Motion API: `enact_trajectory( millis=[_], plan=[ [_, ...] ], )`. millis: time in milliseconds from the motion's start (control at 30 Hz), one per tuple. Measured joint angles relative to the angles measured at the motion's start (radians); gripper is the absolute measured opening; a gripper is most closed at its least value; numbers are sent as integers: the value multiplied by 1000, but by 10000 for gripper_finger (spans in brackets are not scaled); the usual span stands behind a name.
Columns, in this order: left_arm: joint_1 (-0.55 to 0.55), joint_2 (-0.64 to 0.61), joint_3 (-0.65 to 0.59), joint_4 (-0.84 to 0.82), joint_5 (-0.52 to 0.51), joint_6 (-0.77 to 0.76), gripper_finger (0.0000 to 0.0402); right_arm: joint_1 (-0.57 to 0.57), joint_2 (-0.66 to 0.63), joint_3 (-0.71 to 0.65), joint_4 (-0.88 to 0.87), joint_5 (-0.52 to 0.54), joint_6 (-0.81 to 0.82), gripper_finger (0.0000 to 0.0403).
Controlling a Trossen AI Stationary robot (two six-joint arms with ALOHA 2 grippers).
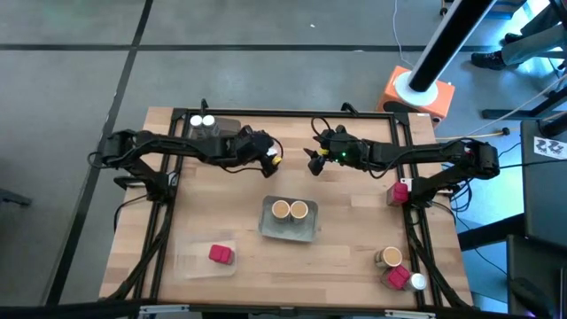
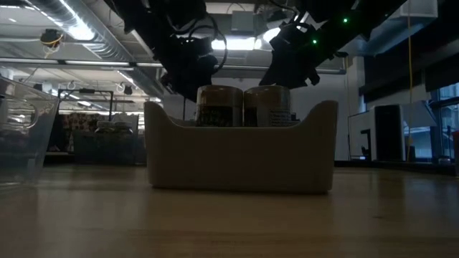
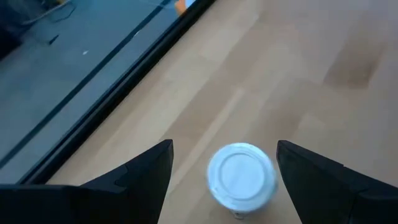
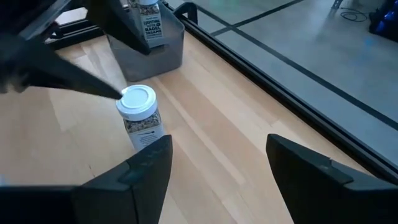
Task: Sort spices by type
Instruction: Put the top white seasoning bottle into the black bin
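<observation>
A white-capped jar (image 3: 241, 174) stands upright on the wooden table (image 1: 345, 190) at the far middle; it also shows in the right wrist view (image 4: 140, 115). My left gripper (image 3: 224, 144) is open above it, one finger on each side of the cap with a gap at both sides; in the high view it is at the far middle (image 1: 267, 159). My right gripper (image 1: 314, 159) is open and empty a little to the jar's right, and shows in its own wrist view (image 4: 217, 180). Two tan-lidded jars (image 1: 290, 210) stand in the middle grey tray (image 1: 266, 221).
A grey tray (image 1: 229, 126) at the far left holds two white-capped jars (image 1: 202, 121). A clear tray (image 1: 190, 261) at the near left holds a red box (image 1: 221, 255). At the right lie a red box (image 1: 399, 192), a tan-lidded jar (image 1: 388, 257), another red box (image 1: 396, 277) and a white-capped jar (image 1: 416, 283).
</observation>
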Motion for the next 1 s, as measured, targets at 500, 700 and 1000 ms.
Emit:
enact_trajectory(
  millis=[500,700,1000],
  plan=[
    [9,38,-2,10,24,-38,276,0,0,0,0,0,0,259],
    [9,100,-2,13,67,-37,276,0,0,0,0,0,0,259],
    [15,137,-2,30,72,1,266,0,0,0,0,0,0,259]
  ],
)
